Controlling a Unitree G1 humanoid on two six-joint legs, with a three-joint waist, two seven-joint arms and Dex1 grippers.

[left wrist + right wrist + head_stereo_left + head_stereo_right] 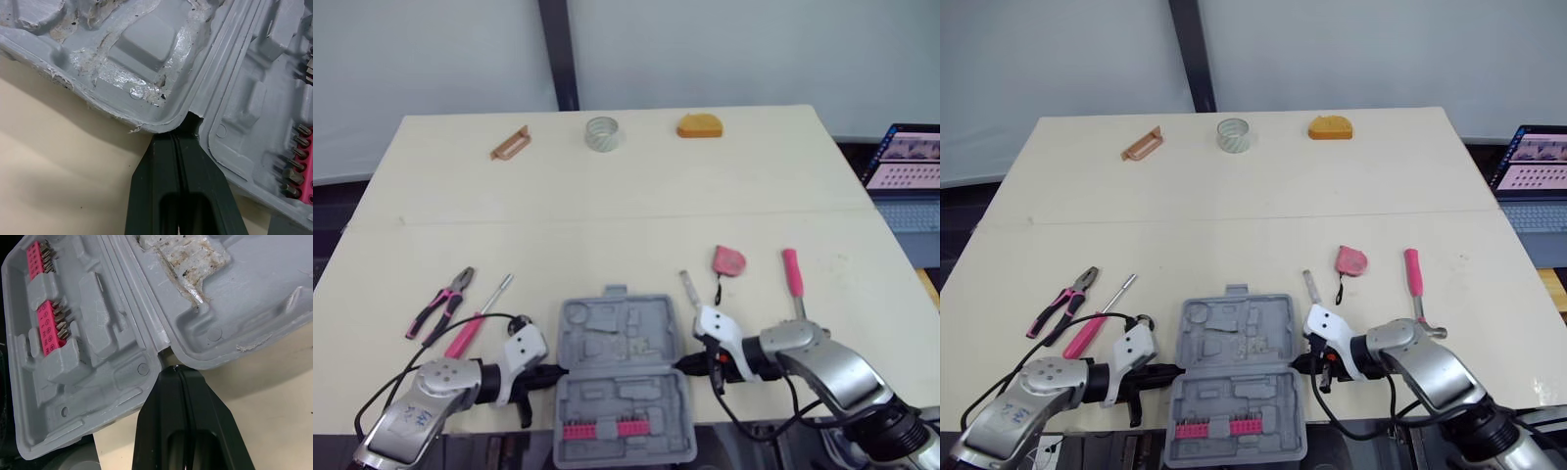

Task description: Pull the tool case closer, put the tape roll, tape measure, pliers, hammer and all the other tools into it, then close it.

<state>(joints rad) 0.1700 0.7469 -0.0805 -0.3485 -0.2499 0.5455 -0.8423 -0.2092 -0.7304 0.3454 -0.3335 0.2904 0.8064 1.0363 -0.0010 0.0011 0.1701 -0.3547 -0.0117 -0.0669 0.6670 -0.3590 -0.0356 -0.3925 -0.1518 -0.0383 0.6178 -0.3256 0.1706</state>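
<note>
The grey tool case (607, 394) lies open at the table's front centre, its near half over the front edge, with pink bit strips (600, 429) in that half. My left gripper (551, 372) is shut, its tip pressed into the hinge notch on the case's left side (188, 125). My right gripper (682, 365) is shut at the hinge notch on the right side (173, 369). Pliers (440, 302) and a pink screwdriver (475, 323) lie left of the case. A tape measure (728, 260), a hammer (792, 279) and a small metal tool (690, 290) lie to its right. The tape roll (603, 133) stands at the far edge.
An orange block (700, 125) and a brown bracket-like piece (511, 143) flank the tape roll at the table's far edge. A laptop (906, 166) sits off the table to the right. Bare tabletop stretches between the case and the far objects.
</note>
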